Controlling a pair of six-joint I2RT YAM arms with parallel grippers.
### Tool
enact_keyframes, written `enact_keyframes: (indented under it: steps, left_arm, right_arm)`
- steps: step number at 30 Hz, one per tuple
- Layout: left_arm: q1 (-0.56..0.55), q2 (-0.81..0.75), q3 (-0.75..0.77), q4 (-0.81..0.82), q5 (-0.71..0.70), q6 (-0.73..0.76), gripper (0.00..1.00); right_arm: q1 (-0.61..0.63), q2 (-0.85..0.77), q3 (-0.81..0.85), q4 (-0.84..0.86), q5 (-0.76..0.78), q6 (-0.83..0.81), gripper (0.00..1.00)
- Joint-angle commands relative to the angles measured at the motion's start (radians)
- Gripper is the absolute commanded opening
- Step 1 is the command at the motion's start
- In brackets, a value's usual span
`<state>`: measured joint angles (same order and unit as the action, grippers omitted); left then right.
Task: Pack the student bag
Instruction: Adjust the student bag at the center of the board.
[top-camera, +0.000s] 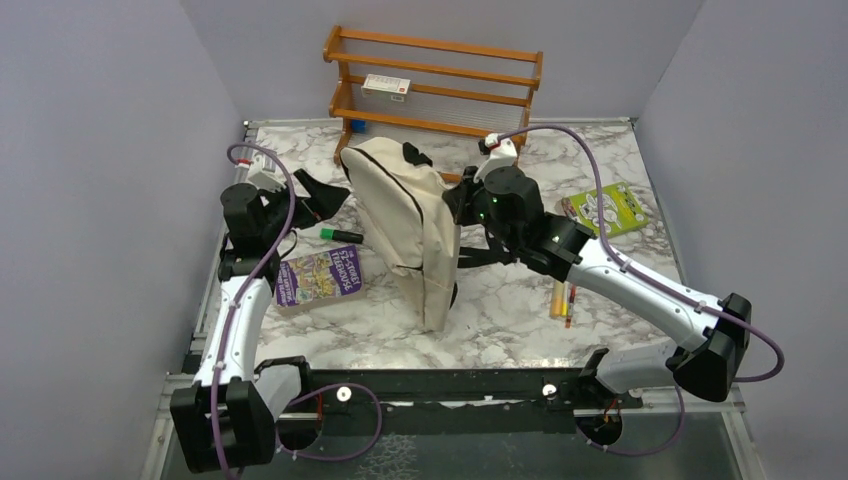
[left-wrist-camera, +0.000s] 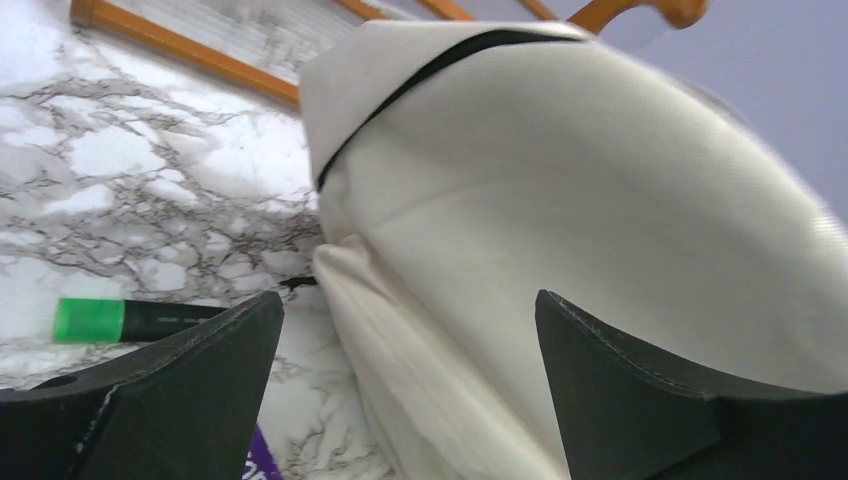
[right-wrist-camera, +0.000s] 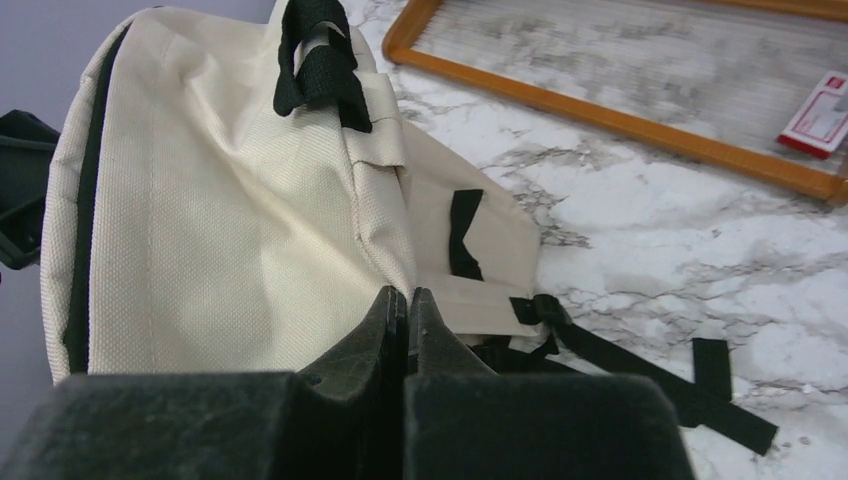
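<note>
Mid-worktop (top-camera: 510, 320), just before a wooden rack (top-camera: 435, 75): the bag (top-camera: 405, 215), cream, propped up on one edge, black loop (top-camera: 415, 153) at its far top. Stands flanked by both arms, one to each side. Trails black straps (right-wrist-camera: 640, 375) from its right side onto the marble.

Left end effector (top-camera: 333, 195): spread wide. Points at the bag's left face, near it but gripping nothing. From the left wrist: cream fabric ahead, framed by the two fingers (left-wrist-camera: 190, 390).

Right end effector (top-camera: 458, 205): pressed together, tips against the bag's right side, close to a strap. Cannot tell about any fabric caught between them.

Left of the bag, on the worktop: a green-capped marker (top-camera: 340, 235) and, nearer the arm bases, a purple book (top-camera: 320, 275). Right of it: a green pack (top-camera: 610, 208), well apart, and some pencils (top-camera: 562, 298) just beside the right arm. On the rack's shelf: a small red-and-white box (top-camera: 387, 86).
</note>
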<state>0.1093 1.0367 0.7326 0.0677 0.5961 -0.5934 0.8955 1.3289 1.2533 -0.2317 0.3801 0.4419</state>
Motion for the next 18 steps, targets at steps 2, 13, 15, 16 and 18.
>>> enact_keyframes:
  steps: [2,13,15,16,18]
  left_arm:
    - [-0.007,-0.122,0.011,-0.024,0.013,-0.179,0.98]
    - [-0.032,-0.108,0.176,-0.252,-0.107,-0.369,0.99]
    - [-0.051,-0.084,0.22,-0.301,-0.137,-0.381,0.99]
    - [-0.062,-0.074,0.244,-0.316,-0.149,-0.383,0.99]
    - [-0.088,-0.06,0.276,-0.343,-0.183,-0.392,0.99]
  right_arm:
    - [0.004,-0.025,-0.072,0.036,-0.086,0.067,0.0]
    - [0.004,-0.052,-0.141,0.082,-0.131,0.085,0.01]
    - [0.004,-0.051,-0.148,0.096,-0.147,0.089,0.01]
    - [0.005,-0.049,-0.151,0.102,-0.156,0.091,0.0]
    - [0.005,-0.047,-0.153,0.116,-0.175,0.094,0.0]
